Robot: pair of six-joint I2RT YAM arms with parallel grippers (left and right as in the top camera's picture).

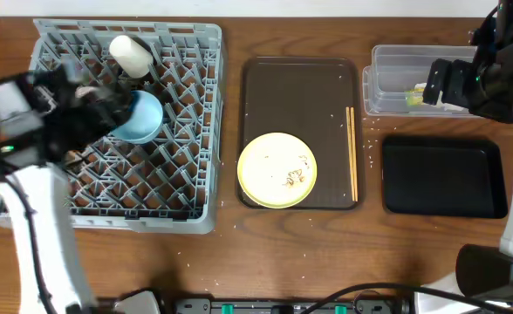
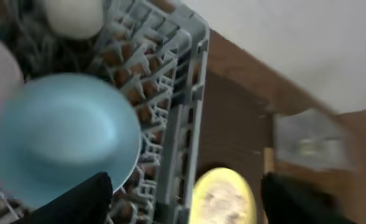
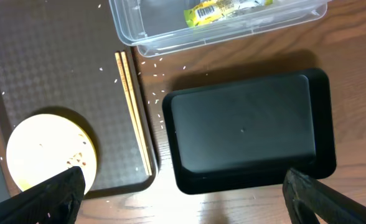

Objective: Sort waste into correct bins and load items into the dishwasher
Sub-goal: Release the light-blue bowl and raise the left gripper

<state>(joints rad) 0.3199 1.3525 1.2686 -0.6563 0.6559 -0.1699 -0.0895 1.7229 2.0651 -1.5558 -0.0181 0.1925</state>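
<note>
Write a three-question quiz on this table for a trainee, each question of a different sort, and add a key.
1. True or false: the yellow-green snack wrapper lies inside the clear plastic rectangular tub.
2. Which three dishes sit in the large square grey plastic dish rack?
3. Where is the pale yellow round plate? A: in the rack. B: on the dark brown serving tray. C: in the tub.

Key: 1 true; 2 the light blue bowl, the white cup and the pinkish-white bowl; 3 B.
</note>
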